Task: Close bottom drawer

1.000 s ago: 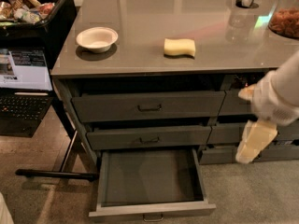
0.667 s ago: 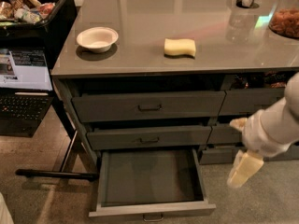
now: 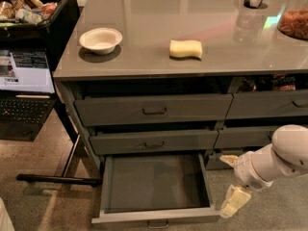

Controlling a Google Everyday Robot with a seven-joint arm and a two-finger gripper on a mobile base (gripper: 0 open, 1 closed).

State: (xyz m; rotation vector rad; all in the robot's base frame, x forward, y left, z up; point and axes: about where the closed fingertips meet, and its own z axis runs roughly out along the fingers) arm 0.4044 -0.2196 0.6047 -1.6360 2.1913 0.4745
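Note:
The bottom drawer [image 3: 156,184] is pulled far out of the grey cabinet. Its long shallow tray is empty, and its low front panel [image 3: 154,218] with a small metal handle [image 3: 158,224] sits at the bottom edge of the view. My gripper [image 3: 234,200] hangs at the end of the white arm [image 3: 281,158], just right of the drawer's front right corner, fingers pointing down. It holds nothing that I can see.
Two grey drawers [image 3: 154,109] [image 3: 154,141] sit above the open one, with narrower drawer fronts [image 3: 267,105] to the right. The countertop carries a white bowl [image 3: 100,39], a yellow sponge [image 3: 186,48] and a jar [image 3: 294,18]. A laptop [image 3: 24,83] and black stand are at left.
My arm and gripper have moved down and to the left, from beside the right-hand drawer fronts to the open drawer's front right corner. The drawer has not moved.

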